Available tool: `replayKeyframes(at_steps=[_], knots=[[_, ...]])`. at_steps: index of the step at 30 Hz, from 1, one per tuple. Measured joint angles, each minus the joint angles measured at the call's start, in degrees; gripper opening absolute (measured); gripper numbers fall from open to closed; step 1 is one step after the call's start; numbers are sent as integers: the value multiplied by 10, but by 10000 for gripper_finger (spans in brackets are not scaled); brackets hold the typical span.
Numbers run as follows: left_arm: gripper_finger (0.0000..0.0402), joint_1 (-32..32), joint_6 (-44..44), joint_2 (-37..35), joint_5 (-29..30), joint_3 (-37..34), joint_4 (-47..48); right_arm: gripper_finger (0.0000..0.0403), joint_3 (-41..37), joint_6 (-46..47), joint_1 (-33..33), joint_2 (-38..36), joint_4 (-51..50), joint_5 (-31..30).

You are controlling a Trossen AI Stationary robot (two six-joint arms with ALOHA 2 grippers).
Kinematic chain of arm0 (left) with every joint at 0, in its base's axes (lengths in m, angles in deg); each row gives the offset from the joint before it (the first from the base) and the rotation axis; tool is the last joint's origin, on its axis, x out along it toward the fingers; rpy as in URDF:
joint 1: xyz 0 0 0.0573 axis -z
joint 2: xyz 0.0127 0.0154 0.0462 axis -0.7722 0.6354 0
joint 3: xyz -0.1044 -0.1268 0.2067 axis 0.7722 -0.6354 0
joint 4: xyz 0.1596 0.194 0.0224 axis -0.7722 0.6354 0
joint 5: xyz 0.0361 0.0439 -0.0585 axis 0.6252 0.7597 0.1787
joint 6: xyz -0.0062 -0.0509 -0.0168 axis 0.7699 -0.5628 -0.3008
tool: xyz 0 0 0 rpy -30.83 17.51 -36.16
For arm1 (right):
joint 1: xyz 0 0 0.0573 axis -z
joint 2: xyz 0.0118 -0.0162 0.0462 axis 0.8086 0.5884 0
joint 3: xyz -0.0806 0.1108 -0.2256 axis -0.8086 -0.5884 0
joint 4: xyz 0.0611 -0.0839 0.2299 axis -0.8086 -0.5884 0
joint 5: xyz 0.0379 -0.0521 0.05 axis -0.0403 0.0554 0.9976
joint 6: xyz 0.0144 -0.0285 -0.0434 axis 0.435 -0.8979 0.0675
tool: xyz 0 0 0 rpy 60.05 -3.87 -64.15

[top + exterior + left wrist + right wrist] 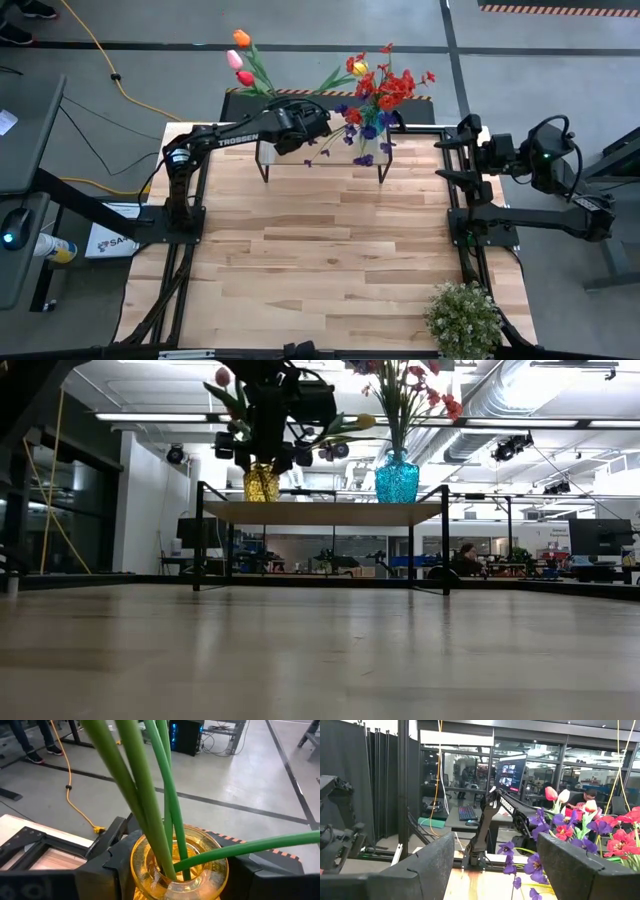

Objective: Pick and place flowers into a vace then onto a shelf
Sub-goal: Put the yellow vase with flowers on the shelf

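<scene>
My left pincer (175,885) grips the yellow vase (261,482) of tulips (243,57) on the shelf (320,511) at the desk's (330,270) far edge; my right pincer (452,160) waits open by the right edge.

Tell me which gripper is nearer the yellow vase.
Left. The left gripper is at the yellow vase on the shelf; the right gripper waits beyond the shelf's other end.

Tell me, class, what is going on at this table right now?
The left gripper is closed around a yellow vase holding tulip flowers, with the vase at the shelf. A blue vase of red and purple flowers already stands on that shelf. The right gripper waits open at the table's right side. A potted plant sits at the near corner.
</scene>
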Motion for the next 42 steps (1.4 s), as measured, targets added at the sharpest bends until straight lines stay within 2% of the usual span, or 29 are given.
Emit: replayKeyframes(at_steps=[13,21,29,42], knots=[[237,19,2,10,-1,1,0,273,0,0,0,0,-3,0],[251,34,-15,20,5,2,1,273,0,0,0,0,-12,0],[244,45,-14,20,1,2,3,273,0,-1,0,0,-21,0],[261,50,-15,20,-6,2,14,273,0,-1,0,0,-28,0]])
